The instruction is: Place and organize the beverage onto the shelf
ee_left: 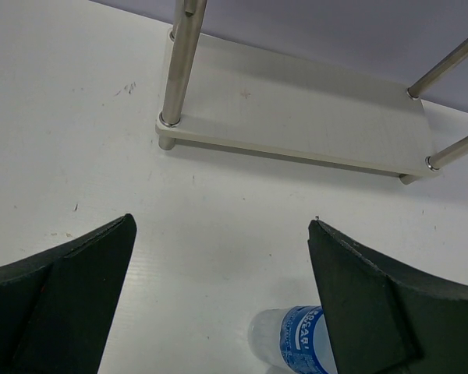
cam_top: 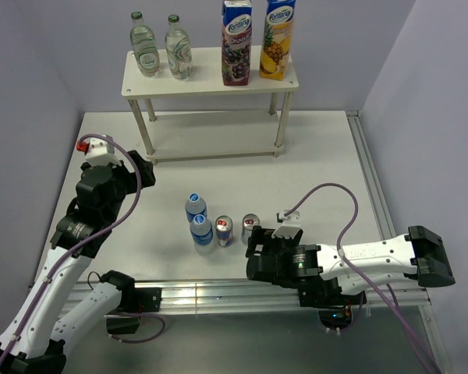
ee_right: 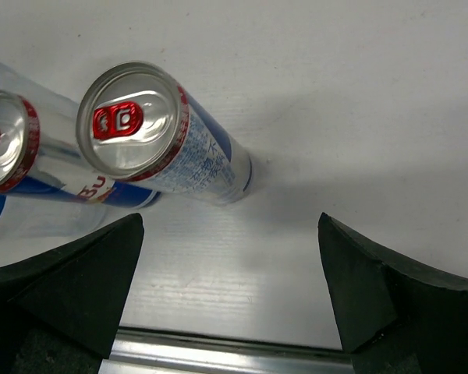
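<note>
Right pincer (ee_right: 228, 226) faces the energy-drink can (ee_right: 136, 125)
Shelf (cam_top: 209, 74) stands at the far edge of the bench (cam_top: 327, 164). Right pincer, spread, has the upright can just ahead, left of its gap; left pincer (ee_left: 221, 230), also spread, sits farther off.

**Desk** (cam_top: 327, 156): white, matt top with a few faint scuffs. Pale lilac walls close it in on the left, back and right. A metal rail (cam_top: 218, 290) runs along the near edge.

Standing directly on it:

- **Shelf** (cam_top: 207, 78): cream-white, two boards on four round posts. It stands at the back of the desk, with the lower board raised on short feet.
- **Rear water bottle** (cam_top: 196, 207): small, clear, blue label, upright, near the middle of the desk.
- **Front water bottle** (cam_top: 202, 231): same kind, upright, just in front of the first.
- **Left can** (cam_top: 225, 231): slim, blue and silver with a red tab, upright, close beside the front water bottle.
- **Right can** (cam_top: 250, 227): same kind, upright, just beside the left can, with a small gap between them.
</note>
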`<action>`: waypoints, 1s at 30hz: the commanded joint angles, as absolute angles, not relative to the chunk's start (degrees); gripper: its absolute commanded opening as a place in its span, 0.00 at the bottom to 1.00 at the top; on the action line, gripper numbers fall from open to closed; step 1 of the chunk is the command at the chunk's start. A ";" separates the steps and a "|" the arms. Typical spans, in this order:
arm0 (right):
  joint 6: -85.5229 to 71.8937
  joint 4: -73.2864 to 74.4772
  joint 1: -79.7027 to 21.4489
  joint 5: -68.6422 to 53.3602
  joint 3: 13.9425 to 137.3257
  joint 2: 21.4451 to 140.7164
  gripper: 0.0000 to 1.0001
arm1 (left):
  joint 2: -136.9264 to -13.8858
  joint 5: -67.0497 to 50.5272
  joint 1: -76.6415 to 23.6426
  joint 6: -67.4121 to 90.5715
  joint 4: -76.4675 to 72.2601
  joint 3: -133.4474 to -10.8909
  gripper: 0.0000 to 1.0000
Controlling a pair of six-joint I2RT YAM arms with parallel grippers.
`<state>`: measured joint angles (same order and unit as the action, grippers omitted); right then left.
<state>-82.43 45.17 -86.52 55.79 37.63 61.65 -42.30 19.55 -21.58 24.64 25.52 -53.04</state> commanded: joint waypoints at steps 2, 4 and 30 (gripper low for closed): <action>-74.37 27.29 -81.92 55.46 33.41 61.44 1.00 | -41.57 20.48 -21.80 23.64 23.64 -53.09 0.99; -69.97 23.75 -80.08 55.11 32.26 61.52 1.00 | -41.57 20.48 -21.80 23.73 23.56 -53.00 0.99; -52.65 -5.71 -69.97 55.20 32.08 81.56 0.87 | -42.01 19.42 -21.71 23.82 23.29 -53.00 0.99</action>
